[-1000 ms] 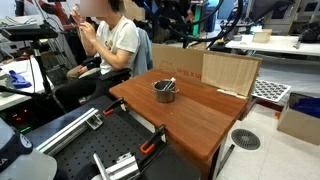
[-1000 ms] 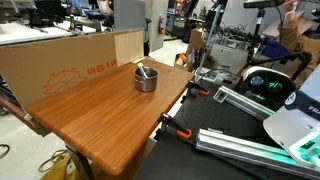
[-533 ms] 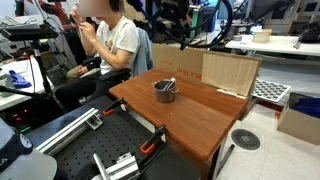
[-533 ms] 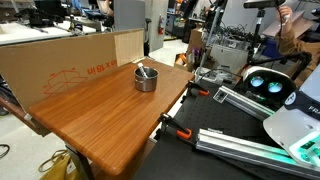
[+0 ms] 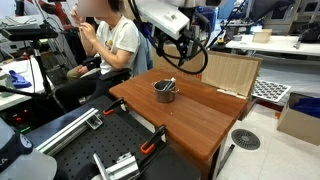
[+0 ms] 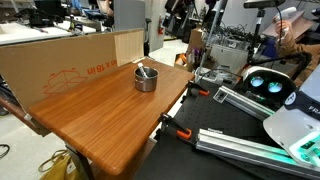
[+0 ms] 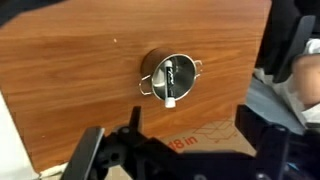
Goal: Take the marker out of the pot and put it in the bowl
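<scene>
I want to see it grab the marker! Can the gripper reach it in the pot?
Probably yes. The open gripper hangs above the pot. The marker lies inside with no lid over it, and nothing stands between them.

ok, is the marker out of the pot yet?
No, the wrist view looks straight down into the pot and the marker lies inside it.

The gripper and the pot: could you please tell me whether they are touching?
Apart. In an exterior view the gripper hangs clear above the pot, with open space between them; the wrist view shows the pot's whole rim untouched.
</scene>
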Robot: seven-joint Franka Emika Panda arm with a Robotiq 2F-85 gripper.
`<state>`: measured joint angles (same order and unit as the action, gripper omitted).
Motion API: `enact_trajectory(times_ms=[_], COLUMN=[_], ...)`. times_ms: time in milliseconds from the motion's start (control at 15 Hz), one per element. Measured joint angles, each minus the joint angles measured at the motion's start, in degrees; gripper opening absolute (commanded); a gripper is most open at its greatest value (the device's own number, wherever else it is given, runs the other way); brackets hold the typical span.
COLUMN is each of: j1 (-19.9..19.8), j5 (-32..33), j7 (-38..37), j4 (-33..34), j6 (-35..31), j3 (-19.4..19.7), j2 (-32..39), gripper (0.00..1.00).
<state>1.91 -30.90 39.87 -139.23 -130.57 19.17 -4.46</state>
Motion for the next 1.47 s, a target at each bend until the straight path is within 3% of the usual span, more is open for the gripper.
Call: enact_trajectory(times_ms=[267, 667, 1467], j1=[-1.04, -1.98, -2.93], j5=[-0.25, 0.66, 8.23], j7=[-7.48, -16.24, -27.16], j4=[1.82, 4.76, 10.37], j6=[-6.14, -9.41, -10.02], j3=[-5.29, -11.61, -16.06], j2=[7.11, 15.92, 23.15], gripper=[1.00, 1.00, 1.00])
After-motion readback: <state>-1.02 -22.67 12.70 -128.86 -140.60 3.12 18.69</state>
